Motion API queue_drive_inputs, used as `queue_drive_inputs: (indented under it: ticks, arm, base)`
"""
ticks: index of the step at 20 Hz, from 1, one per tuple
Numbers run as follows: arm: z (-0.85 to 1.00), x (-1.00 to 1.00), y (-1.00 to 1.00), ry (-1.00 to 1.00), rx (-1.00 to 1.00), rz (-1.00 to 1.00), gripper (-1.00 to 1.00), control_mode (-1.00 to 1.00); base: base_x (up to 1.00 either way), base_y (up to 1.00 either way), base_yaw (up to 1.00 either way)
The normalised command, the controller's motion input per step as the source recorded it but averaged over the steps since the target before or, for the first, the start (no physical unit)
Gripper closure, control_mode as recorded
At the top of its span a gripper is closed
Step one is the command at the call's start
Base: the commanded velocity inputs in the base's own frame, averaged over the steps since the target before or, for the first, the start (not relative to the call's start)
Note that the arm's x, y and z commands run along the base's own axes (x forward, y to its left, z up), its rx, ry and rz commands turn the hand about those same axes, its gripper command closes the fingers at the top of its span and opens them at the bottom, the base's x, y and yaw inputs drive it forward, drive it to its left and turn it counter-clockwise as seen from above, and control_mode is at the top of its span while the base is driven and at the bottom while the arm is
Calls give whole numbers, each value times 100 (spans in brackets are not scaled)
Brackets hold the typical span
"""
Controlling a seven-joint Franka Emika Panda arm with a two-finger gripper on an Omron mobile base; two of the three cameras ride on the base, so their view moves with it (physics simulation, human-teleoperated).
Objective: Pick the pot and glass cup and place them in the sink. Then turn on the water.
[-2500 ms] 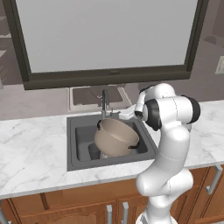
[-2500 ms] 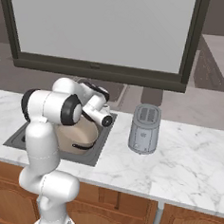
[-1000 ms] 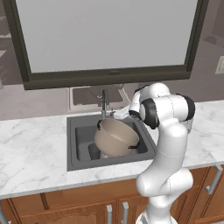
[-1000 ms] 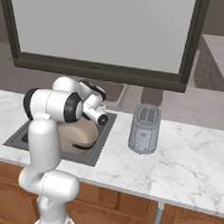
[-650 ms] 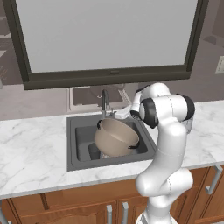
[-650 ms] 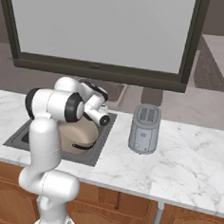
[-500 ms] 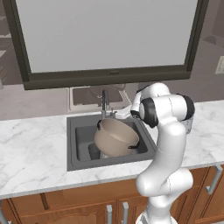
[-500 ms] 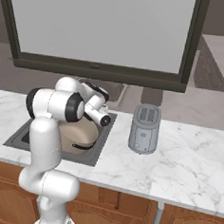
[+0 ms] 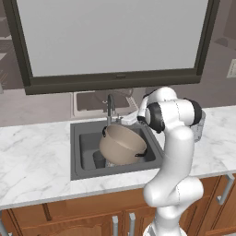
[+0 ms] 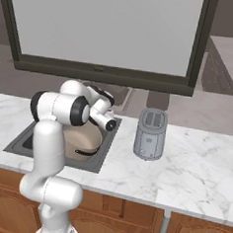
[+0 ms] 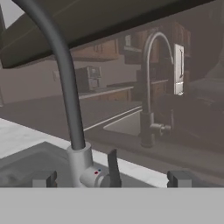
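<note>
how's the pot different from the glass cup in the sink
The pot is wide, taupe-grey with black side handles, and lies tilted, its mouth turned to the side. The glass cup is far smaller, dark grey, handleless and partly hidden beside the pot. Both sit inside the sink.

- A large dark-framed window with a pale grey pane (image 9: 113, 39) stood on the wall behind and above the end effector.
- A white marble counter (image 9: 34, 161) stretched to either side beneath it.
- Brown wooden cabinet doors with metal bar handles (image 10: 130, 223) ran below.
- A grey metal two-slot toaster (image 10: 150, 134) sat off to its right.
</note>
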Motion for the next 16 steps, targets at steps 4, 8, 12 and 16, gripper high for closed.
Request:
queue_drive_inputs:
  ticks: [4, 8, 12, 16]
  arm:
    - [-2, 17, 0, 0, 0, 0, -100, -100]
    - [-2, 13, 0, 0, 0, 0, -100, -100]
    - [-1, 9, 0, 0, 0, 0, -100, -100]
    - [-1, 7, 0, 0, 0, 0, -100, -100]
  base:
    - [0, 0, 0]
    - [0, 0, 0]
    - [0, 0, 0]
    - [0, 0, 0]
